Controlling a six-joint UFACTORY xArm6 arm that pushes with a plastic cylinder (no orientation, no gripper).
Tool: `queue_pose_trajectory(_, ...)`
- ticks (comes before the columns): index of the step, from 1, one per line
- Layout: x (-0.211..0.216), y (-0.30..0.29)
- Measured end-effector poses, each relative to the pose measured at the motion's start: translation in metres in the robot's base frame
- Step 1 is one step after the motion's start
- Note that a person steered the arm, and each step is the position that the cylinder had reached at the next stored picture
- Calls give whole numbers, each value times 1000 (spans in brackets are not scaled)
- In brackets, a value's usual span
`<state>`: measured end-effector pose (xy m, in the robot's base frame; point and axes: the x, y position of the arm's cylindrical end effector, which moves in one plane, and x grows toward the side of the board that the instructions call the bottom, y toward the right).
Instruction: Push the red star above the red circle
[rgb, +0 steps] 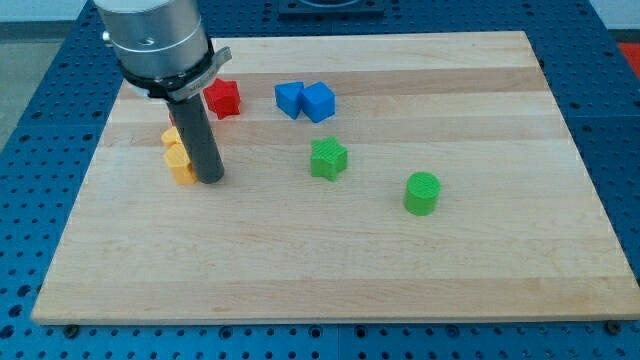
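Observation:
The red star (224, 98) lies near the view's top left of the wooden board (480, 270). My tip (210, 180) rests on the board below and slightly left of the red star, about two blocks' width away from it. The tip touches or nearly touches the right side of a yellow block (180, 163). A small sliver of red (172, 118) shows at the rod's left edge, above the yellow blocks. It may be the red circle, which the rod and arm otherwise hide.
A second yellow block (173, 138) sits just above the first. Two blue blocks (290, 98) (319, 101) lie side by side right of the red star. A green star (328, 158) is near the middle and a green cylinder (422, 193) is to its lower right.

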<state>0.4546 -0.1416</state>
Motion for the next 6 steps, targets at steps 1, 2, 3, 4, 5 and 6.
queue_pose_trajectory(1, -13, 38)
queue_pose_trajectory(2, -50, 40)
queue_pose_trajectory(3, -69, 28)
queue_pose_trajectory(4, -97, 26)
queue_pose_trajectory(5, -112, 31)
queue_pose_trajectory(6, -125, 18)
